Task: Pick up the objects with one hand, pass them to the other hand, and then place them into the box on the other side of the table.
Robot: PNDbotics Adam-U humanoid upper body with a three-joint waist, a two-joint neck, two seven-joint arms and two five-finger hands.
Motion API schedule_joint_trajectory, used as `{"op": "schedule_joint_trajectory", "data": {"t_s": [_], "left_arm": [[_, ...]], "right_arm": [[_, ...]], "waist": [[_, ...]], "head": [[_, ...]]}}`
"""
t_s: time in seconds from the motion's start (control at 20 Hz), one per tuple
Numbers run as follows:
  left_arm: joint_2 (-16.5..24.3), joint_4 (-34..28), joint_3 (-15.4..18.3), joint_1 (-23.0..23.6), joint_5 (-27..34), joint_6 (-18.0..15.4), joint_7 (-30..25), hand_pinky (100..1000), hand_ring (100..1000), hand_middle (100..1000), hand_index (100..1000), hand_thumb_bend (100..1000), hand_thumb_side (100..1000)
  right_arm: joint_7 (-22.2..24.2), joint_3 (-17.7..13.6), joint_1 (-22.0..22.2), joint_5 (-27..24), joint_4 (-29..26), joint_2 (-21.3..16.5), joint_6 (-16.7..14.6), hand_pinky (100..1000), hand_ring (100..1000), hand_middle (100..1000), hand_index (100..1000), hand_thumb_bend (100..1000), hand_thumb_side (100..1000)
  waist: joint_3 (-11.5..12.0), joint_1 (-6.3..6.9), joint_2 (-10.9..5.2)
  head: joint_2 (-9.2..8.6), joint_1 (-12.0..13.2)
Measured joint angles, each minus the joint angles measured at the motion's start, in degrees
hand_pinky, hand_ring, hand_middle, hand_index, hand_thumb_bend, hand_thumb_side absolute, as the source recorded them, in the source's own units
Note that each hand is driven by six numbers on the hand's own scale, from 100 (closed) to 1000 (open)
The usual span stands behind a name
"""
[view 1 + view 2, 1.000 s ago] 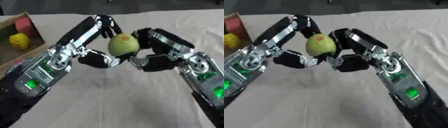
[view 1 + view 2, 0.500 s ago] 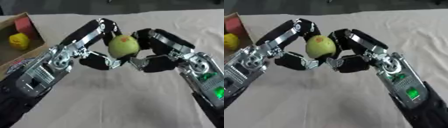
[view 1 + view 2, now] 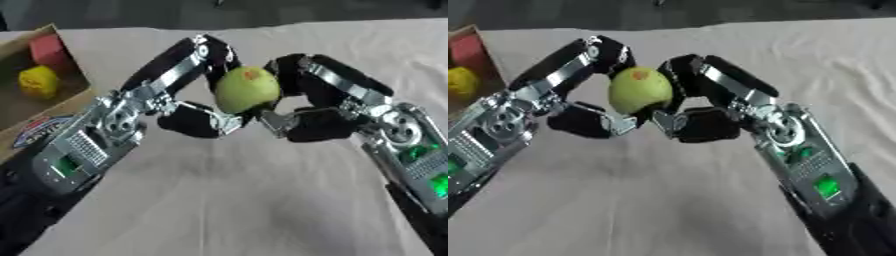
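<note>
A yellow-green apple (image 3: 247, 90) with a small reddish spot hangs above the table's middle, held between both hands. My left hand (image 3: 188, 117) comes in from the left, its fingers arched over the apple's top left and its thumb below. My right hand (image 3: 311, 122) comes in from the right, fingers curled over the apple's right side, thumb underneath. A cardboard box (image 3: 77, 97) lies at the far left and holds a yellow object (image 3: 38, 82) and a red block (image 3: 49, 47).
A beige cloth (image 3: 245, 200) covers the table. The box's front wall bears a printed label (image 3: 37, 131). Dark floor shows past the table's far edge.
My right hand and the apple have kept their pose, but my left hand has turned slightly and its fingers have closed further. The whole picture has not shifted, so the head has held still.
</note>
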Motion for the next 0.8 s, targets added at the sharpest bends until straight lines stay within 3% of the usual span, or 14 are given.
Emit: {"op": "schedule_joint_trajectory", "data": {"t_s": [0.3,0.35,0.4,0.55,0.8], "left_arm": [[0.26,0.0,0.03,0.35,1.14,0.22,1.9,444,393,447,445,407,100],[0.27,0.0,0.03,0.36,1.34,0.2,2.2,436,382,439,437,417,100],[0.32,0.0,0.04,0.36,1.56,0.17,2.54,435,381,438,435,418,100],[0.48,0.0,0.06,0.4,2.45,0.16,3.49,407,326,416,414,439,100],[0.47,-0.06,0.88,0.39,4.6,0.23,5.49,399,297,404,404,454,100]], "right_arm": [[2.06,-0.02,0.0,3.06,-0.07,-0.03,1.07,575,571,594,649,217,197],[2.5,-0.02,0.0,3.43,-0.08,-0.04,1.11,582,590,619,681,283,210],[2.92,-0.02,0.0,3.7,-0.08,-0.06,1.11,582,592,621,685,292,211],[4.09,-0.09,-0.01,4.46,-0.1,-0.42,0.83,609,642,685,753,501,178],[6.04,-0.4,0.18,5.35,0.34,-1.4,-0.29,624,677,726,784,456,127]], "waist": [[0.02,0.0,0.0],[0.04,0.0,0.0],[0.05,0.0,0.0],[0.06,-0.03,0.0],[0.06,-0.07,0.0]], "head": [[0.0,0.03],[0.0,0.03],[0.0,0.03],[0.0,0.07],[0.0,0.23]]}}
